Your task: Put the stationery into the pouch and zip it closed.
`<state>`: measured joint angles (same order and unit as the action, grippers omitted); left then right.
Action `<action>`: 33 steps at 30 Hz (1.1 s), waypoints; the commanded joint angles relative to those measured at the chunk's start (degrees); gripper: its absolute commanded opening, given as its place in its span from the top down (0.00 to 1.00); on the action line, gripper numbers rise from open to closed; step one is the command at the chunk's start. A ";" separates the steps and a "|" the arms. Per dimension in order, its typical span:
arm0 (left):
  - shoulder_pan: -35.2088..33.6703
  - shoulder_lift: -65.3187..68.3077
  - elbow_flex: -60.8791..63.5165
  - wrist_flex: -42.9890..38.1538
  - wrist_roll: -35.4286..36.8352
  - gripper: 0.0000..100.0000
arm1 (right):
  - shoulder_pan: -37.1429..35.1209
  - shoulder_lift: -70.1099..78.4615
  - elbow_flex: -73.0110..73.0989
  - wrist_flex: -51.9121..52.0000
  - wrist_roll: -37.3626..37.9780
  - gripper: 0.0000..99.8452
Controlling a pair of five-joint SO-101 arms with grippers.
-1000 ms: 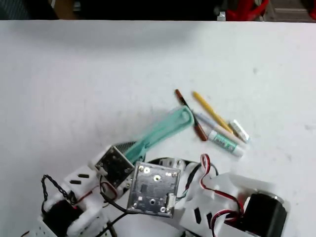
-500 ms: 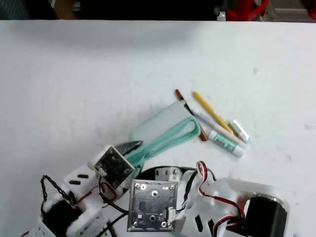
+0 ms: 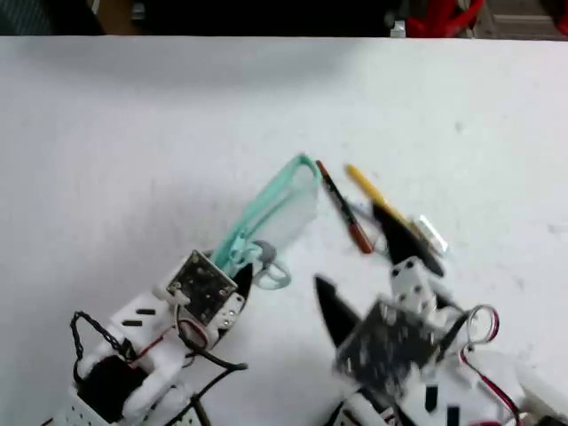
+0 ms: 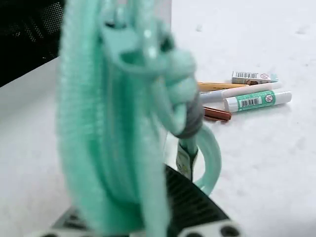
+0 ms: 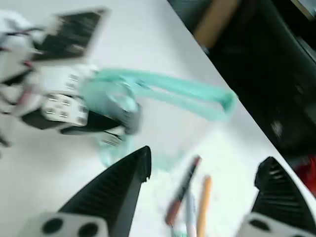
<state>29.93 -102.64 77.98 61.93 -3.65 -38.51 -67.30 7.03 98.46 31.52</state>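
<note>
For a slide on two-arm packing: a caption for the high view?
Left gripper grips the mint pouch at one end; the open right gripper hovers by the stationery.

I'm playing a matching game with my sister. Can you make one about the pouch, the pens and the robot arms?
Things:
1. pouch
2. brown pen
3. glue stick
4. right end effector

Descriptions:
A. open wide
B. has a green label
C. gripped by the left end effector
D. lying right next to the pouch

Pairs: 1-C, 2-D, 3-B, 4-A
</note>
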 commanded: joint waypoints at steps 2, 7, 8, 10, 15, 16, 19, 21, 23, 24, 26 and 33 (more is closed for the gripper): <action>-1.36 -0.40 -2.29 -1.76 1.93 0.98 | 17.36 6.29 3.78 -3.74 0.18 0.69; -1.36 -0.40 -2.02 -2.64 1.93 0.98 | 31.69 15.25 7.56 -7.78 0.62 0.77; -1.36 -0.31 -2.02 -2.64 1.93 0.98 | 33.71 16.48 7.74 -7.87 0.62 0.78; -1.36 -0.31 -2.02 -2.64 1.93 0.98 | 37.05 18.07 8.09 -8.04 0.62 0.80; -1.36 -0.04 -2.29 -2.29 1.76 0.98 | 42.33 19.12 8.09 -10.68 0.09 0.82; -1.36 -0.04 -2.29 -2.29 1.05 0.98 | 42.59 19.30 8.26 -11.30 0.00 0.83; -1.36 0.04 -2.29 -2.29 0.18 0.98 | 42.07 19.21 12.04 -13.05 0.00 0.83; -1.36 0.04 -2.37 -2.02 0.09 0.98 | 40.40 19.21 15.91 -13.76 0.53 0.83; -1.36 0.13 -3.08 -1.32 0.00 0.98 | 38.81 19.21 20.13 -15.25 0.62 0.83; -1.36 0.31 -3.69 -0.97 0.00 0.98 | 37.76 19.21 22.07 -16.66 0.70 0.83; -1.36 2.68 -5.01 -0.44 -0.09 0.98 | 36.26 19.21 25.32 -19.03 1.93 0.83; -1.36 19.65 -10.02 -1.85 0.00 0.98 | 33.71 18.77 28.92 -20.53 2.20 0.85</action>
<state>29.14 -91.30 72.79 61.23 -3.21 -4.40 -48.22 36.22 78.86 33.10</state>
